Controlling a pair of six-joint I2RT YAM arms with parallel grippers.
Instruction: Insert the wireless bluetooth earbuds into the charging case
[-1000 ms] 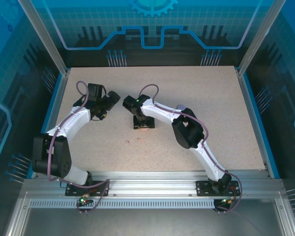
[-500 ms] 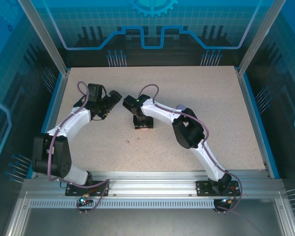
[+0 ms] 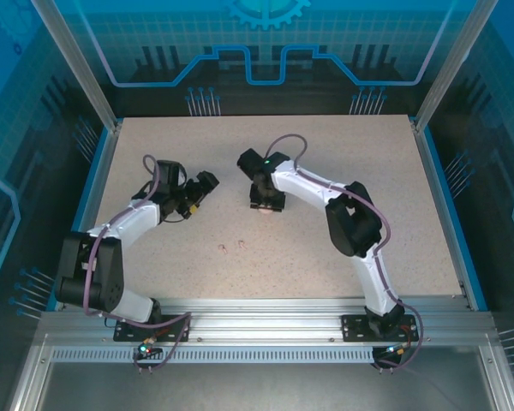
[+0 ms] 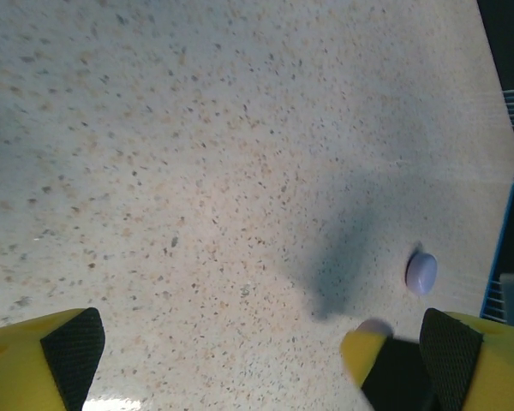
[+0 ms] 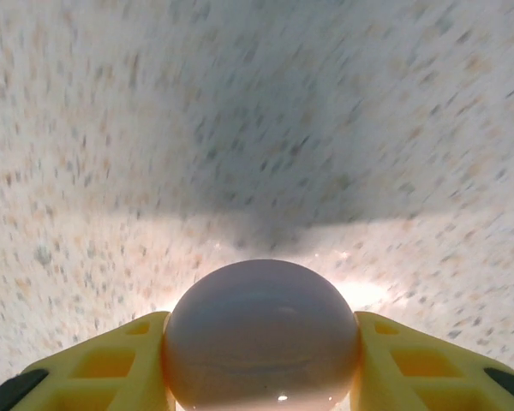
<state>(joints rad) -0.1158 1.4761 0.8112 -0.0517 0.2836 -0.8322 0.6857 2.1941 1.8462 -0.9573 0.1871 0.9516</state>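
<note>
Earbuds (image 3: 225,248), two pinkish specks, lay loose on the tabletop (image 3: 368,171) from above, closer to the bases than left gripper (image 3: 204,184) or right gripper (image 3: 266,205). Left wrist cam: jaws were spread wide, holding nothing, lilac round case (image 4: 421,272) sat beyond. Right wrist cam: jaws clamped a pale round case (image 5: 261,330).

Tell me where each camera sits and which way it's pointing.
Top external: above and behind the bases, looking down on the table; both arms show.
Left wrist: on the left arm, facing tabletop and a small lilac case; left gripper fingers spread.
Right wrist: low over the table, right gripper clamping a pale round case.
Shared: top external and right wrist both show that clamped case.
</note>
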